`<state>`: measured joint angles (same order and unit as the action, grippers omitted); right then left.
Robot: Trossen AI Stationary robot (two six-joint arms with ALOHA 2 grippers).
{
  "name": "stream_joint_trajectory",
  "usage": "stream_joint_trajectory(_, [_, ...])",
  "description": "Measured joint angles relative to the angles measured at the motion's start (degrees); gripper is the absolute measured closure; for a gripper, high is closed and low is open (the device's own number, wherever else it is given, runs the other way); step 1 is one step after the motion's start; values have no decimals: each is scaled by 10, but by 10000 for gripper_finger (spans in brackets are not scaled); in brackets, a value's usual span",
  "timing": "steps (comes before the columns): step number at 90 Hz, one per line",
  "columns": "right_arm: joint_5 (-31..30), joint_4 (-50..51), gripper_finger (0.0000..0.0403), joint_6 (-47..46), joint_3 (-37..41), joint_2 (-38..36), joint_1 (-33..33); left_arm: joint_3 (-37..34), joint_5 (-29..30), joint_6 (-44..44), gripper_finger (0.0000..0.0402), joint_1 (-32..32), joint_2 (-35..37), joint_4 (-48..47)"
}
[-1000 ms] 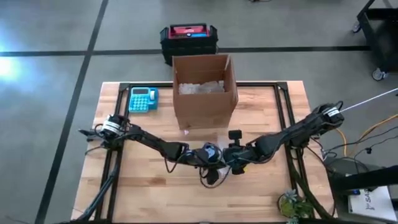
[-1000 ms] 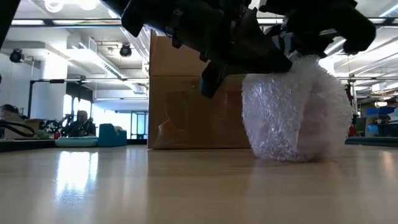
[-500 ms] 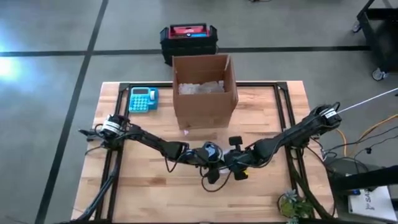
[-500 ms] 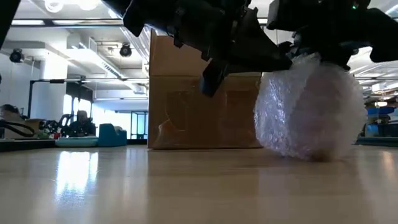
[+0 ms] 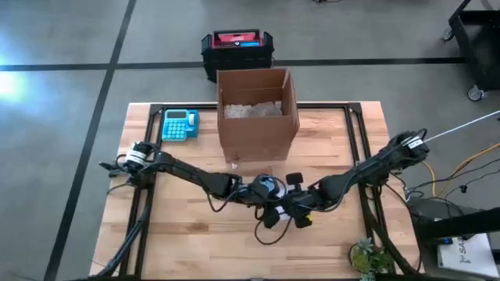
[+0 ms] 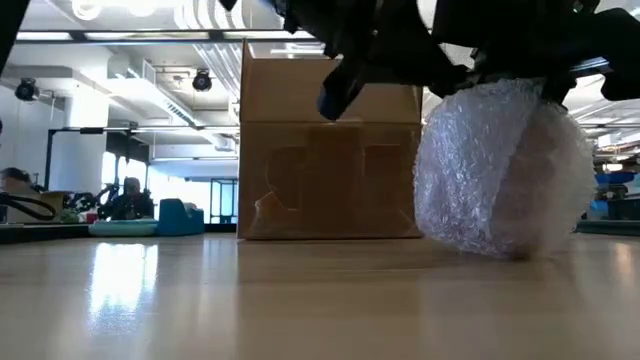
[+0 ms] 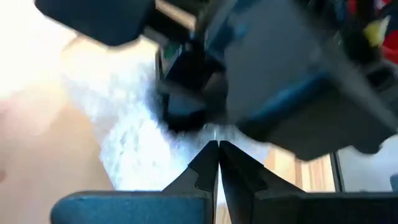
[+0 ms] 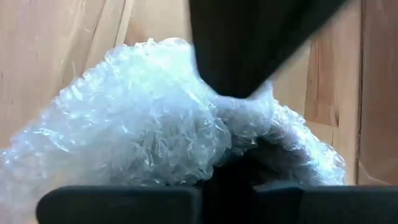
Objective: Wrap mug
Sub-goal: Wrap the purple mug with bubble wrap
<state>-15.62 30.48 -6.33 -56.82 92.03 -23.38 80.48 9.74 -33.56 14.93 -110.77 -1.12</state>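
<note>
Both arms were stretched low across the table (image 5: 180, 234) and met near its middle, in front of the cardboard box (image 5: 256, 113). The bubble-wrapped bundle (image 6: 500, 170) was rested on the tabletop there. The left gripper (image 7: 217, 163) was seen with its fingers pressed together beside the bundle. The right gripper (image 5: 291, 212) was held over the bundle; its jaw state could not be told.

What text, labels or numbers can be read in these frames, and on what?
None can be read.
Calculator: keys and display too small to read.
Red-lidded case behind the table: any label too small to read.
Box: plain cardboard, no print visible.
Bubble-wrapped mug: no markings show.
</note>
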Motion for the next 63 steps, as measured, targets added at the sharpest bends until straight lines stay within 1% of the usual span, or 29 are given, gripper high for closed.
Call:
stream_joint_trajectory(17, [-2, -22, 390, 4, 0, 0, 0, -22, 0, 0, 401, -14, -5, 39])
stream_joint_trajectory(35, [-4, -18, 389, 3, 1, -7, 0, -23, 0, 0, 401, -22, -36, 98])
stream_joint_trajectory(45, [1, 20, 389, 4, -18, -11, 0, -22, 2, 0, 401, -23, -44, 98])
stream_joint_trajectory(63, [0, 147, 389, 5, -87, -26, 0, -24, 5, 0, 400, -24, -46, 92])
